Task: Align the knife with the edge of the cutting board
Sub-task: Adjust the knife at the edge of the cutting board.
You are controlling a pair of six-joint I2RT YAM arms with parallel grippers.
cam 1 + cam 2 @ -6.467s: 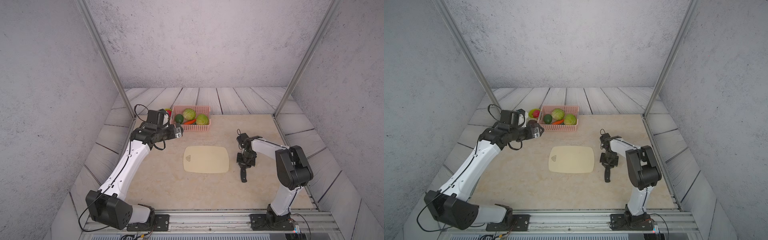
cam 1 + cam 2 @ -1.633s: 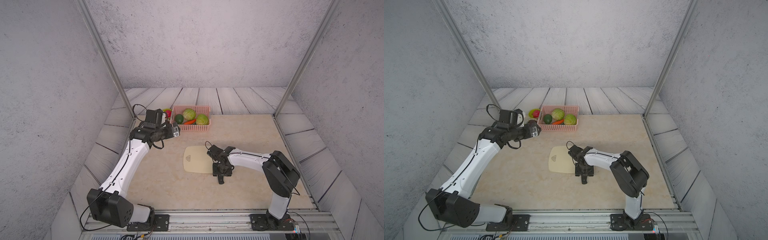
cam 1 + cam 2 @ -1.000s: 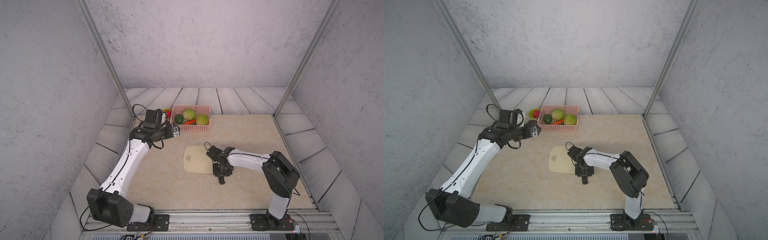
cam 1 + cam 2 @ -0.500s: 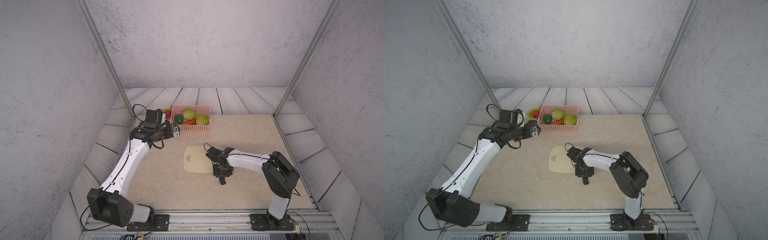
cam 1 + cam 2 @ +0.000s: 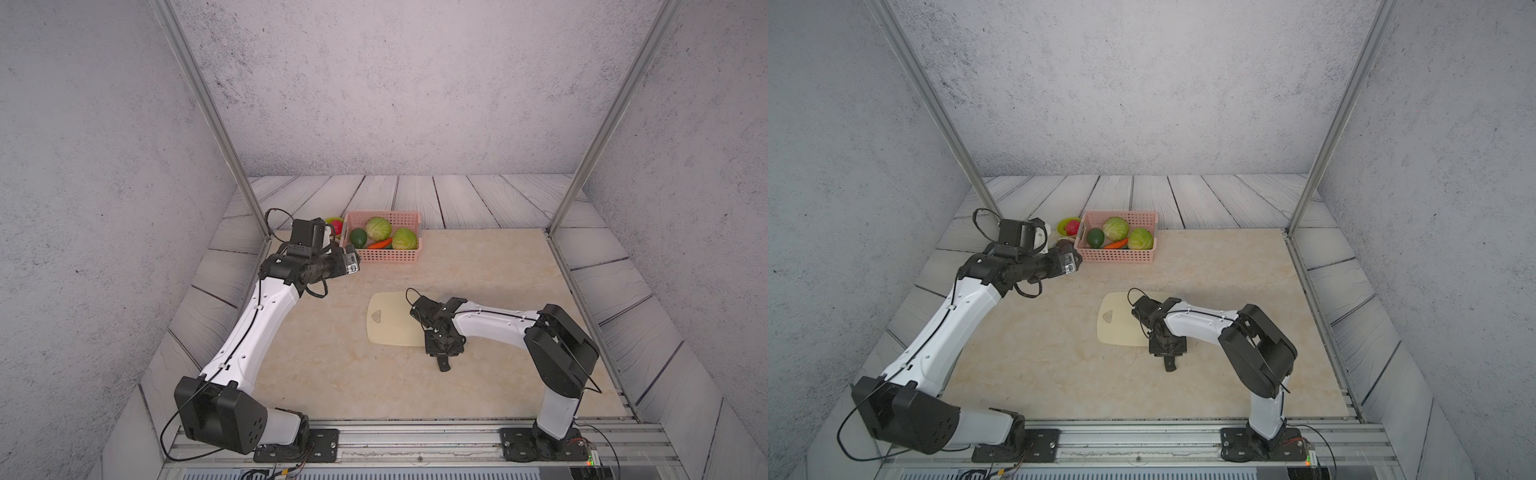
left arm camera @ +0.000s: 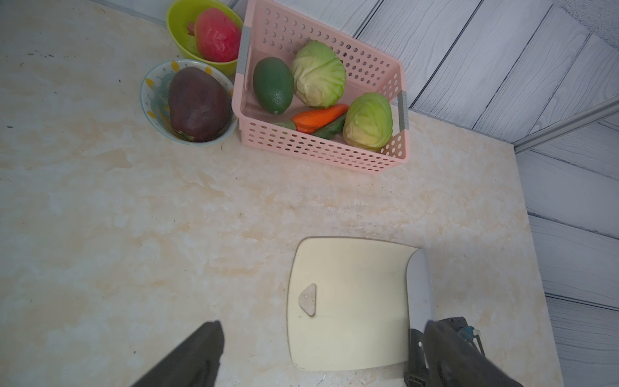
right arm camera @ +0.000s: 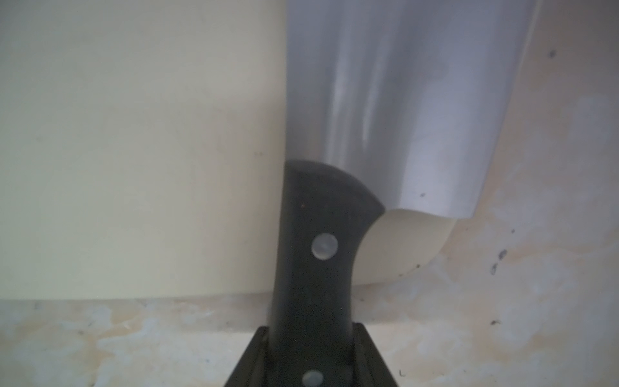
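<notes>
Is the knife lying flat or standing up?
Lying flat: the knife shows its broad grey side, resting over one end of the cutting board, black handle clamped in the right gripper.

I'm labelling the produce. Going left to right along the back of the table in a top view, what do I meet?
green bowl → avocado → far cabbage → near cabbage

The knife (image 7: 385, 100) is grey steel (black-handled), the cutting board (image 7: 134, 134) cream.
</notes>
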